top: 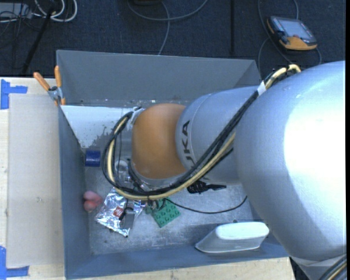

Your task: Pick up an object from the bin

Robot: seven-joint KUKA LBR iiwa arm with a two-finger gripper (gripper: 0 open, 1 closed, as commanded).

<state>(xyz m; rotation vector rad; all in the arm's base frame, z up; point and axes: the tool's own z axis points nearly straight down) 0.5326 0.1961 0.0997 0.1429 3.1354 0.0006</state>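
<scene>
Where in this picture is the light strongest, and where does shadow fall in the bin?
Camera view: strongest glare on the silver arm at right; the crumpled foil glints; a bright wedge lights the bin's back left corner; shade lies under the arm.

Silver arm in from right, orange-covered wrist bent downward

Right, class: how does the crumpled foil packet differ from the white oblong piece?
The foil packet is silver and crumpled; the white oblong piece is smooth. The foil packet lies at the view's left; the white oblong piece at the front right. Both lie in the bin.
</scene>
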